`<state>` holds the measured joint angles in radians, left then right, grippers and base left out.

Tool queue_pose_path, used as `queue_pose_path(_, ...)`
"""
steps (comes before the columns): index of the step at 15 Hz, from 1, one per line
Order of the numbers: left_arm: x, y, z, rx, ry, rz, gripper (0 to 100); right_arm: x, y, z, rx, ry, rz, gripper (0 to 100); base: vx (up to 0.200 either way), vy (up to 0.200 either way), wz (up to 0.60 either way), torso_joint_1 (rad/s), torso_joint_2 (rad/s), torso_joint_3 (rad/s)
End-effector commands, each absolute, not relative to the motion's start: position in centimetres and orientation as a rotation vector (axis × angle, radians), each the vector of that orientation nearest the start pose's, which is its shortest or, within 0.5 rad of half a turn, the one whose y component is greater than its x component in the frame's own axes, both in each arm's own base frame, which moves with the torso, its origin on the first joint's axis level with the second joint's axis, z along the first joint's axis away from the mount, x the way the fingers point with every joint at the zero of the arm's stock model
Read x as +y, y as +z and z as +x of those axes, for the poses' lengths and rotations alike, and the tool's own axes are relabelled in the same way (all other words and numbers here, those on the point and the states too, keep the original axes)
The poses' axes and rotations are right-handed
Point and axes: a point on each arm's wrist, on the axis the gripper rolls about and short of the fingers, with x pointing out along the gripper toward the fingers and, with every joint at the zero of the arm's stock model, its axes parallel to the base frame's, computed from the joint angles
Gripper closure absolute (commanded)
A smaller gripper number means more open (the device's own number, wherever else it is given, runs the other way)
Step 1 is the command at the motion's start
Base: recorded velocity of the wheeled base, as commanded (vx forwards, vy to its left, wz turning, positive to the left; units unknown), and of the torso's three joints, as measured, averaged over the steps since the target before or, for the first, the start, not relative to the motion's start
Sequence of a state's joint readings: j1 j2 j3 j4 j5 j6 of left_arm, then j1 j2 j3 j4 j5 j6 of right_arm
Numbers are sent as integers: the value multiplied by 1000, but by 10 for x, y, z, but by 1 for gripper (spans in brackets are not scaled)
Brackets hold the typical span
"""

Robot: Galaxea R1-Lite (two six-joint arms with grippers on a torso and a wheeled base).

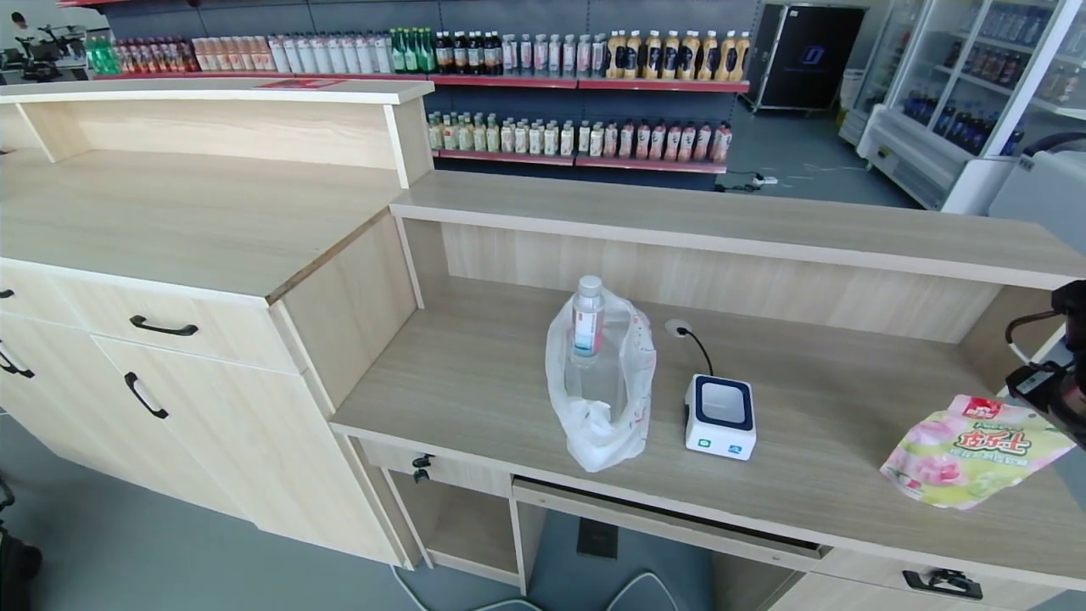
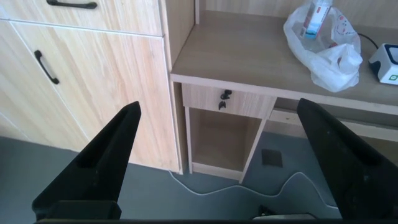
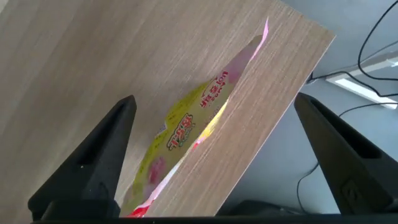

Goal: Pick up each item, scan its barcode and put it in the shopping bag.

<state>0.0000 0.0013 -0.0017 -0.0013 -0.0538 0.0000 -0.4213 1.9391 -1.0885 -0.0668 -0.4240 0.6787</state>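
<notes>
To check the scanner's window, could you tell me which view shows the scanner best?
The head view: the scanner sits whole on the counter, window up, beside the shopping bag. The left wrist view catches just one corner.

It was a shop. Shelves of bottled drinks and a glass-door fridge stood far beyond the right pincer. A wooden checkout counter lay under it, a scanner to its left.

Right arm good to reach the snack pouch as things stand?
Probably yes. The right gripper hangs close above the snack pouch, jaws open on either side of it, with nothing between them.
</notes>
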Motion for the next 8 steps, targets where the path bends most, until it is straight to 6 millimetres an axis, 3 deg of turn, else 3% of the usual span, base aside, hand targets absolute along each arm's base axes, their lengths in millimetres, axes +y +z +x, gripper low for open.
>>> queue_pose_path(1,-1,76,-23,-2,-54,0,0,-151,104,328,561,-1022,567,0,0,0,0,0,0,0)
queue_pose_path(8,-1,76,-23,-2,-54,0,0,-133,56,352,660,-970,529,0,0,0,0,0,0,0)
